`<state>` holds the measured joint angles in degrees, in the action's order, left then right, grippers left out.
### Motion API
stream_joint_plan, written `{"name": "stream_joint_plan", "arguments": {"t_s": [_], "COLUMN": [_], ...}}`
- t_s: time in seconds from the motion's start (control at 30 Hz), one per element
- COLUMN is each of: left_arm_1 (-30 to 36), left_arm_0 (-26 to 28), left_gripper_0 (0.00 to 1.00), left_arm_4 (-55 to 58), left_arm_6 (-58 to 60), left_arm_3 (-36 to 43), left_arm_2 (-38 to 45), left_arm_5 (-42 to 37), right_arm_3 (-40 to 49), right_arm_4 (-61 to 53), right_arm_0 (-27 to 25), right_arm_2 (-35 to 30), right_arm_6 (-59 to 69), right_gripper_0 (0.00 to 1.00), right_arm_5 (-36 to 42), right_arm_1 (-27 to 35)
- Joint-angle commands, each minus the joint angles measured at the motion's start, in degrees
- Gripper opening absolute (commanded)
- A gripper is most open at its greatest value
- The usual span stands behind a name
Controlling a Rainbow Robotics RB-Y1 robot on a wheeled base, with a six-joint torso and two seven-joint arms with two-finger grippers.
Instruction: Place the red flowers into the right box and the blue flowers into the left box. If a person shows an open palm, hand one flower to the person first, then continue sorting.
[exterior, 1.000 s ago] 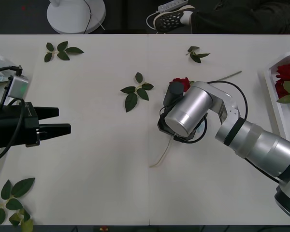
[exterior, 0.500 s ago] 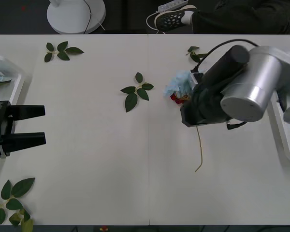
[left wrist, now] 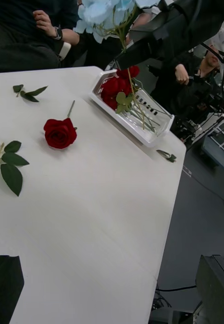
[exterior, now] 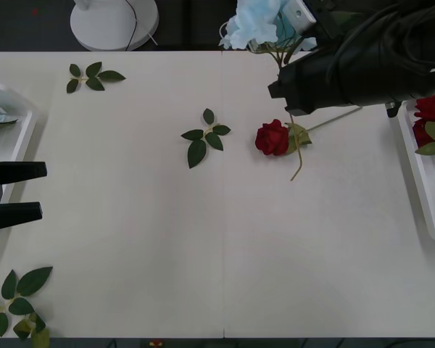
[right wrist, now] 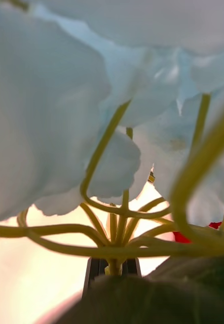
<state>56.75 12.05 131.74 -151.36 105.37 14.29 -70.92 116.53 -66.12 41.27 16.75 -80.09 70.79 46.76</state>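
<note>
Right gripper (exterior: pixel 293 54) clamps the blue flower (exterior: pixel 255 25) by its stem, lifted high above the lone red rose (exterior: pixel 272 138), bloom out past the table's far edge. Judgement: it belongs in the left box (exterior: pixel 18 141), well across the table from that rose, so carry it high over the rose and loose leaf sprigs (exterior: pixel 204 138), then hand off. Left gripper (exterior: pixel 29 192) waits spread wide beside that box.

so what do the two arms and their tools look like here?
The right tool ends a bulky matte-black housing, draped with looping black cables and carrying a small white block near its tip. The left tool has two flat, matte-black fingers with squared tips. Neither carries visible markings.
</note>
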Motion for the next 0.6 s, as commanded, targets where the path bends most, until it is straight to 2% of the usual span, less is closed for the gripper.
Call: {"name": "stream_joint_plan", "arguments": {"t_s": [0.03, 0.17, 0.37, 0.6], "left_arm_1": [2.4, 2.4, 2.4, 0.4], "left_arm_0": [1.2, 1.1, 1.1, 0.3], "left_gripper_0": [1.00, 1.00, 1.00, 1.00], "left_arm_4": [1.8, 2.3, 2.9, 7.8], "left_arm_6": [-3.6, -3.6, -3.6, -3.6], "left_arm_3": [-0.8, -1.3, -1.7, -3.6], "left_arm_2": [-0.5, -0.5, -0.4, -4.6], "left_arm_5": [-0.7, -0.7, -0.7, -0.6], "right_arm_3": [1.4, 0.7, 0.6, -1.9], "right_arm_4": [-2.3, -3.1, -3.1, -2.1], "right_arm_0": [2.6, 3.3, 5.5, 9.6], "right_arm_2": [0.0, 0.1, 0.6, 6.6], "right_arm_6": [-9.1, -12.7, -13.7, -13.5], "right_gripper_0": [0.00, 0.00, 0.00, 0.00], "right_arm_5": [-5.4, -9.4, -11.2, -16.5], "right_arm_1": [-4.3, -7.1, -10.3, -13.4]}}
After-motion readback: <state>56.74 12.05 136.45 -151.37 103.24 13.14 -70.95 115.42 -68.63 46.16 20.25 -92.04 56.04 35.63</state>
